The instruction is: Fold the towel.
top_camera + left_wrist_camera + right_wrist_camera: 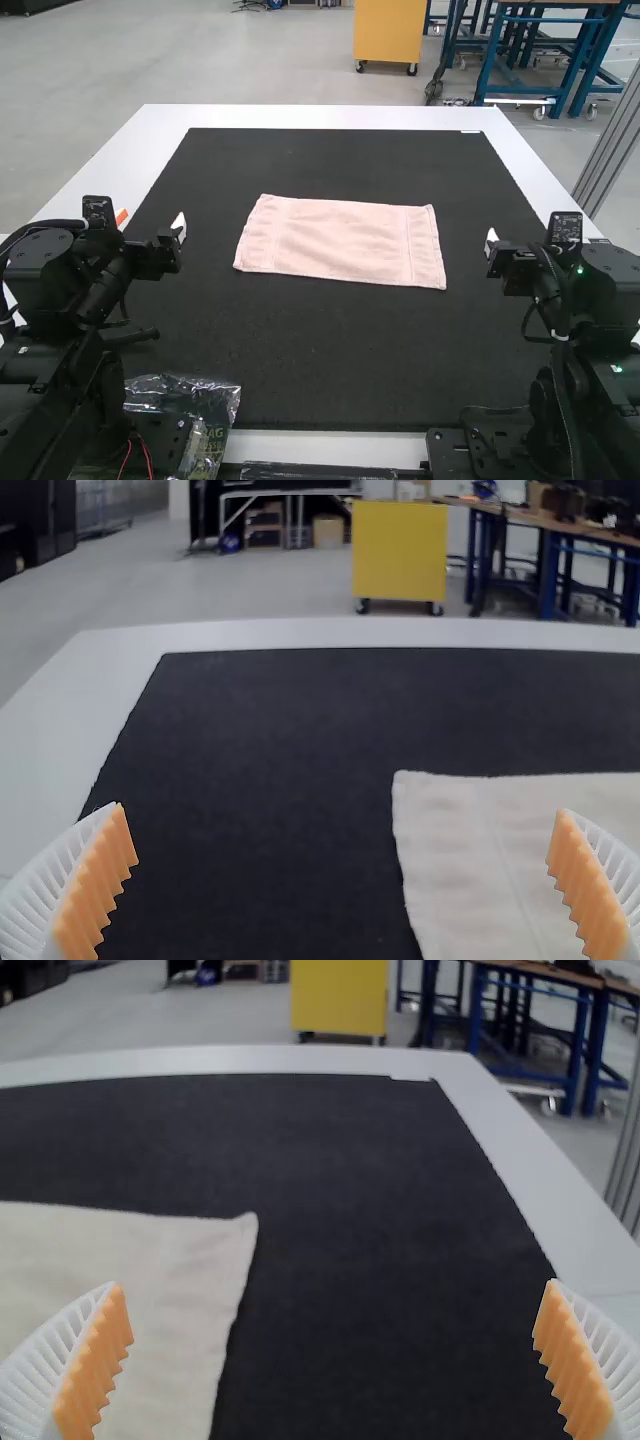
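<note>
In the high view a pale pink towel lies flat as a wide rectangle, slightly askew, near the middle of the black mat. My left gripper is off the towel's left side, apart from it. On the opposite side, my right gripper also stands apart from the cloth. The left wrist view has the left gripper with its fingers wide open and part of the towel beyond them. Likewise open is the right gripper, with a corner of the towel in the right wrist view.
The black mat covers most of the white table. A clear plastic bag lies at the near edge beside the left arm's base. Bare mat surrounds the towel on all sides.
</note>
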Controlling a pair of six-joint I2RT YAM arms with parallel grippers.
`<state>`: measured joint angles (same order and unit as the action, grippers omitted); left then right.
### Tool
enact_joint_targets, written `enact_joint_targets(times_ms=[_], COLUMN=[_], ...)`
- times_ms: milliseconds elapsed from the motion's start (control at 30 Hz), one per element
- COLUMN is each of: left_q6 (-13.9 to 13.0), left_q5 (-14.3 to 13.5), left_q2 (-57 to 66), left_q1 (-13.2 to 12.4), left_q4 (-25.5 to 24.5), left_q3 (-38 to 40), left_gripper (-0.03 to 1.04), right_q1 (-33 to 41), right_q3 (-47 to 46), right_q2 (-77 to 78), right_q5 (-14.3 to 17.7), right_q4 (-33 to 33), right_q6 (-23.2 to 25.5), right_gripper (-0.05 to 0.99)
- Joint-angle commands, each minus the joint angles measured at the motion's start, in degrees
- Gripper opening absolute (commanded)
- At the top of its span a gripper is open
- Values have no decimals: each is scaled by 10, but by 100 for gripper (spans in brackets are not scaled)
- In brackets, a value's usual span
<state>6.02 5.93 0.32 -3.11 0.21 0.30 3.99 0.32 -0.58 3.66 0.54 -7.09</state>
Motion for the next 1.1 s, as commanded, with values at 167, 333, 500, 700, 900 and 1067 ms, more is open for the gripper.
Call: enact_joint_targets(times_ms=[167,333,500,700,900,1067], left_q6=[-3,-3,-54,-220,-267,-255], left_q5=[-7,-7,-8,-5,15,15], left_q2=[-3,-3,-3,-3,-3,-3], left_q1=[-4,-4,-4,0,2,1], left_q4=[1,1,8,20,52,128], left_q3=[-3,-3,-3,-4,-3,2], left_gripper=[97,97,97,96,96,96], right_q1=[-4,-4,-3,3,2,-1], right_q3=[-3,-3,-3,-3,-3,19], right_q2=[5,5,5,5,5,-7], right_q5=[0,0,-13,-15,-15,-15], right_q4=[0,0,3,48,118,178], right_q6=[-2,-2,-24,-296,-354,-290], right_gripper=[92,92,92,92,92,92])
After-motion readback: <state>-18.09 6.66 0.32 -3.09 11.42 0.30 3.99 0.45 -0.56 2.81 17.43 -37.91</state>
